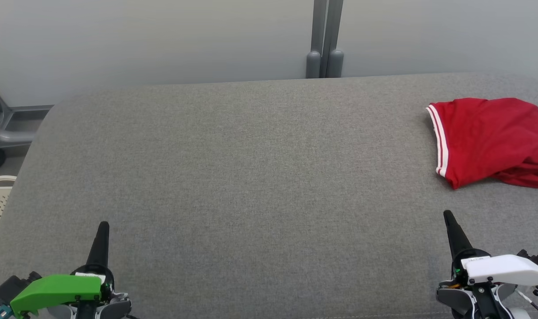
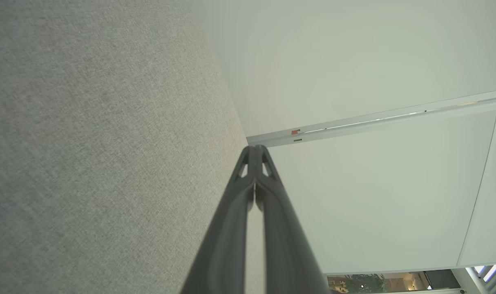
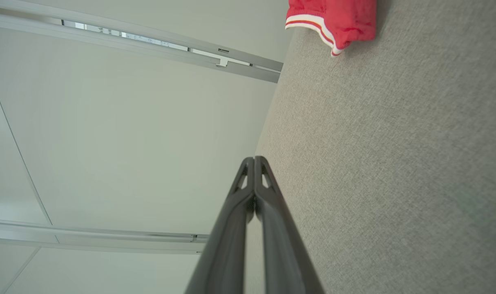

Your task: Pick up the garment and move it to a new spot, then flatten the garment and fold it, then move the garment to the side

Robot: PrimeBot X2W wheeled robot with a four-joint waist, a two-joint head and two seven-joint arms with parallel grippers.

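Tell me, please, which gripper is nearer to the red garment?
The right. The right gripper sits on the near side of the red garment, apart from it; the left gripper is far across the grey surface.

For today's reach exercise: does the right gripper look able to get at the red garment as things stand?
Probably yes: the garment lies on the grey surface ahead of the right gripper, with nothing between them. The gripper is shut and would need opening first.

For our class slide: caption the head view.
Red garment bunched at grey surface's right; left hand and right hand shut, empty.
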